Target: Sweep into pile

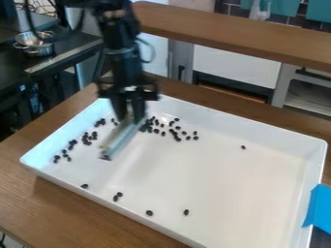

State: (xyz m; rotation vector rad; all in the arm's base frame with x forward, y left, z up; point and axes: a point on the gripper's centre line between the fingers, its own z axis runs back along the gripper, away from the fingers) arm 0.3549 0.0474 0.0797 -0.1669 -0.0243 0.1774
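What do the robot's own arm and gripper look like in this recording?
The arm is black, built of narrow, blocky segments, with thin dark cable looping out beside it. The gripper is black too: a wide crosspiece with two dark fingers below. Blur hides finer detail, and I can't make out any markings.

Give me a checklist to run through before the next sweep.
Sweeping tool held in gripper: ok.
Tool over the white tray: ok.
Tool's lower edge touching the tray floor: cannot tell.
Visible black beans inside the tray walls: ok.
Beans in one pile: not ok; they lie scattered on both sides of the tool.
Strays gathered in: not ok; several lie along the near side, and one bean sits alone toward the right.
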